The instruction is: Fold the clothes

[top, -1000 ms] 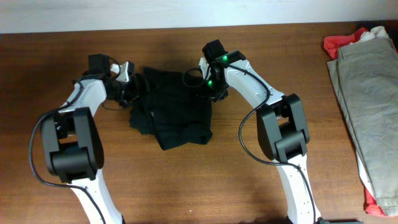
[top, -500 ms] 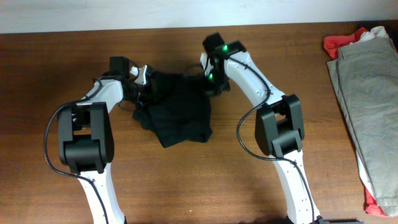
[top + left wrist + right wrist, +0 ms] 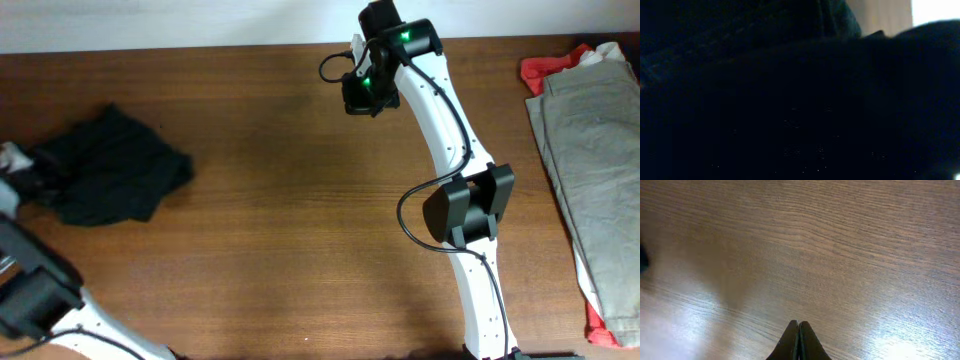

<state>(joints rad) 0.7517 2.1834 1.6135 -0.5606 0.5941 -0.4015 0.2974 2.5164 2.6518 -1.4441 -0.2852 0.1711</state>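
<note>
cloth: plain black wrinkly garment [image 3: 105,170] bunched on left end of brown wooden table [image 3: 300,230] | left gripper [image 3: 12,158]: at table's left edge, touching garment; finger gap cannot be told, wrist view all black | right gripper [image 3: 798,330]: over table's far edge, fingers pressed together, holding nothing

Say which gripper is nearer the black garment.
Left. The left gripper meets the black garment at its left edge; the right gripper hangs over the table far to its right.
</note>
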